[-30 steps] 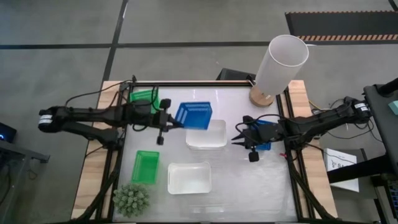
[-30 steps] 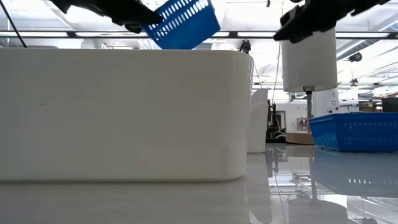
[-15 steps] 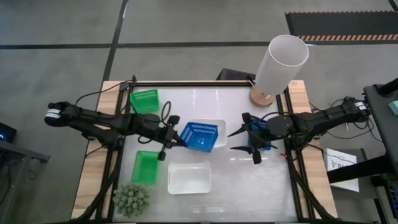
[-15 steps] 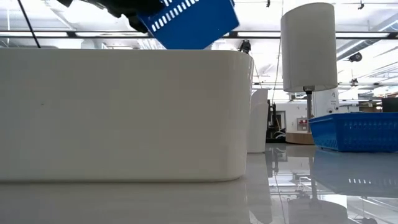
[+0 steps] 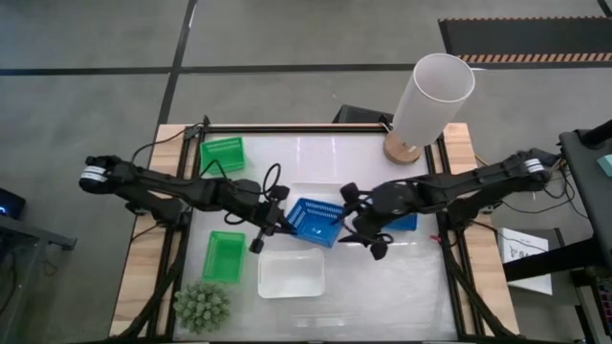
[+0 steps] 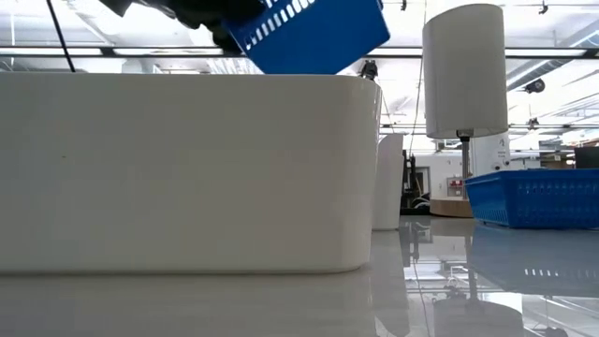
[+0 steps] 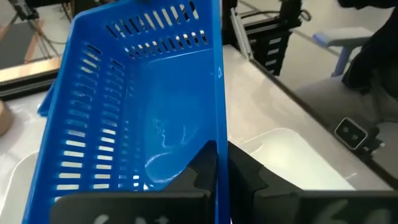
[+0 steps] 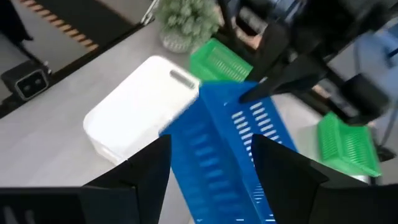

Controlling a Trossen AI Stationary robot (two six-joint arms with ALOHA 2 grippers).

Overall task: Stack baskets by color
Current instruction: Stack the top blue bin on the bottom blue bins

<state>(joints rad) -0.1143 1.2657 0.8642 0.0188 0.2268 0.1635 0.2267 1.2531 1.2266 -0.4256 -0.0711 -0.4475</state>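
My left gripper [image 5: 277, 215] is shut on a blue basket [image 5: 316, 222] and holds it tilted in the air above a white basket [image 5: 320, 191]; the low view shows it [image 6: 309, 33] over a white wall [image 6: 187, 168]. My right gripper [image 5: 356, 222] is open at this basket's right end, its fingers [image 8: 149, 163] on either side of the basket [image 8: 230, 143] without plainly touching it. A second blue basket [image 5: 406, 222] rests on the table under the right arm. Another white basket [image 5: 292, 272] and two green baskets [image 5: 222, 151] [image 5: 222, 256] also rest on the table. My left gripper pinches one side wall [image 7: 221, 134] of the blue basket near the corner closest to it, one finger [image 7: 199, 174] inside the basket and one outside. The fingers come from the table's left, slanting slightly down, and lie along that wall. The basket is lifted clear and tilted.
A tall white cylinder [image 5: 430, 96] stands on a wooden base at the far right corner. A spiky green plant [image 5: 201, 306] sits at the near left corner. Bare tabletop lies along the near right part.
My left gripper has carried the blue basket toward the table's right and near side, over the white basket. My right gripper has opened, leaving the second blue basket on the table, then has risen and gone left toward the held basket.
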